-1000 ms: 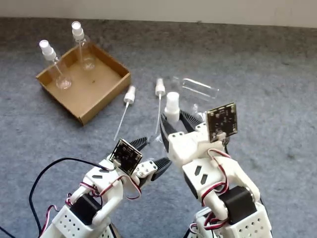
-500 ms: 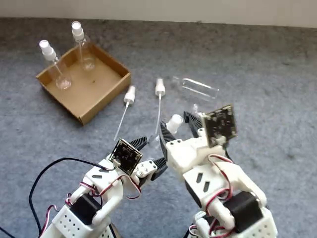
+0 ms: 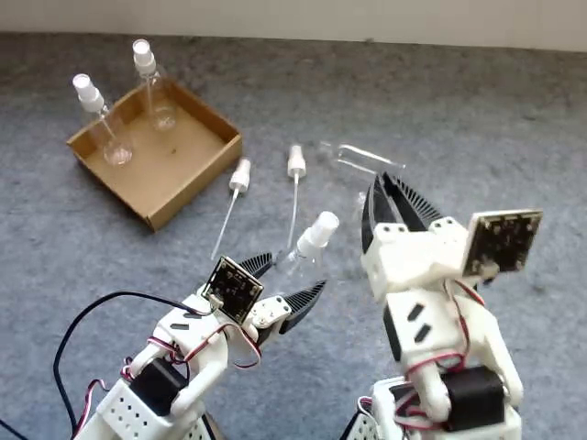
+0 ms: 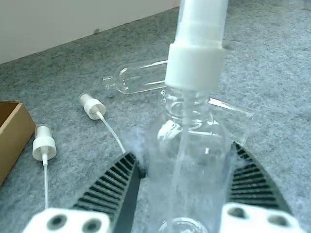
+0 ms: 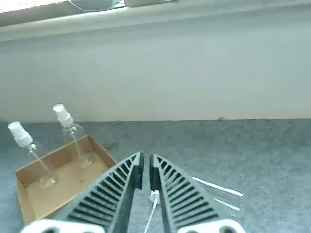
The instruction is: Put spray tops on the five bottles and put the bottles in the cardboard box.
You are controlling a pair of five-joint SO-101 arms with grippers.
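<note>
Standing at the far left, the cardboard box [image 3: 194, 183] already holds two finished bottles, one [image 3: 103, 128] near its left corner and one [image 3: 153, 92] at its back corner, both upright with white tops on.

Just right of the box, two loose spray tops [image 3: 240, 174] [image 3: 296, 162] lie on the grey surface [image 3: 477, 110], their thin tubes trailing toward the arms.

Next comes the left gripper [image 3: 292, 275], pinching a clear bottle [image 3: 298, 261] low on its body. The bottle leans up and to the right, and a spray top [image 3: 318, 229] now sits on its neck, with the tube running down inside the glass, as the left wrist view shows.

The right gripper [image 3: 379, 179] has changed most. A second ago it was closed around that same top, above the left gripper. It has since let go, swung off to the right and risen. Its jaws are now nearly pressed together with only a thin slit between them, and they carry nothing.

So the capping of this third bottle looks done, though I cannot tell whether the top is fully seated. What likely remains for it is the carry to the box.

Beyond the right gripper, an uncapped bottle [image 3: 371, 161] lies on its side, and a second [image 4: 235, 112] seems to lie near it. These match the two loose tops.
</note>
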